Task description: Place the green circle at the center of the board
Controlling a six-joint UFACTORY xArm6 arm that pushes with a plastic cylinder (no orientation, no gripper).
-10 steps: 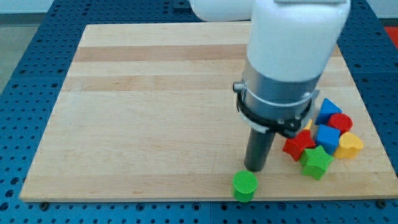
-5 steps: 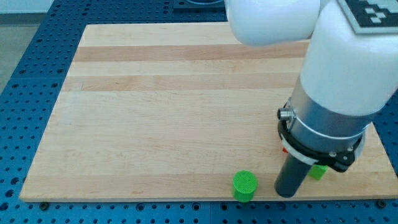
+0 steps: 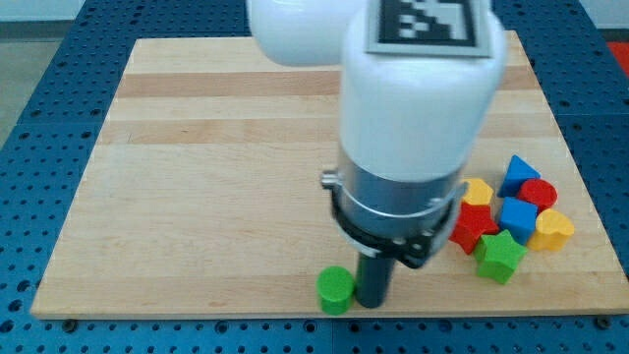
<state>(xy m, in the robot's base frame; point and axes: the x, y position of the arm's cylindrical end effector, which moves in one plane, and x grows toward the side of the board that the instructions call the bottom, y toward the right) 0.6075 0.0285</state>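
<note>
Camera view: green circle point(image 3: 335, 290) upright, touching my tip point(image 3: 371, 302)

The arm point(image 3: 413, 108) hides the board's point(image 3: 197, 197) centre — and part of the yellow block point(image 3: 479, 191).

No readable text, numbers or brand names appear anywhere in my view. The only sign is a black-and-white fiducial marker point(image 3: 423, 20) on the top face of my white arm housing, at the upper centre of the frame. Its pattern is cut off by the frame's top edge, and I cannot decode it. The blocks and board carry no labels.
</note>
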